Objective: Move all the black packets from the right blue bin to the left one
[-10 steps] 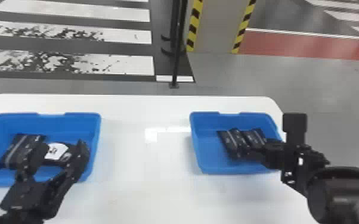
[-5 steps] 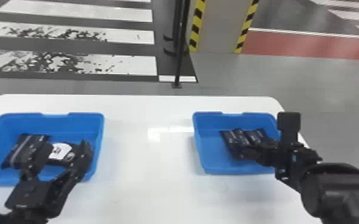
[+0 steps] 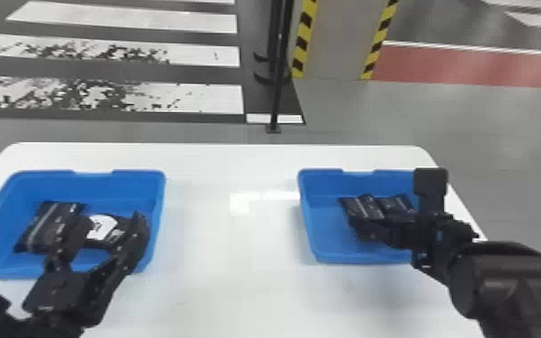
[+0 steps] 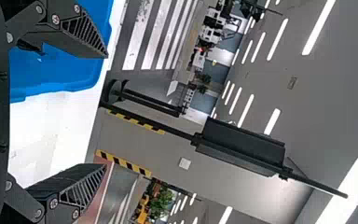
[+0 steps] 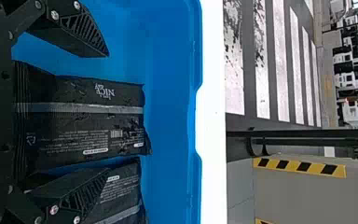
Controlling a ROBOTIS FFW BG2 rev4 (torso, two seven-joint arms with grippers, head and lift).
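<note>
left bin (image 3: 94,182): black packets (image 3: 49,227), left gripper (image 3: 111,220) over | right bin (image 3: 332,245): black packets (image 3: 365,206), right gripper (image 3: 368,230) over

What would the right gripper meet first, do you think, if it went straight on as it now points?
Probably the black packet seen between the open fingers of the right gripper, in the right blue bin, though the depth is unclear.

White table (image 3: 233,296) before grey floor (image 3: 485,121), white crossing stripes (image 3: 126,18), yellow-and-black edged panel (image 3: 334,40), ceiling lights (image 4: 319,27).
</note>
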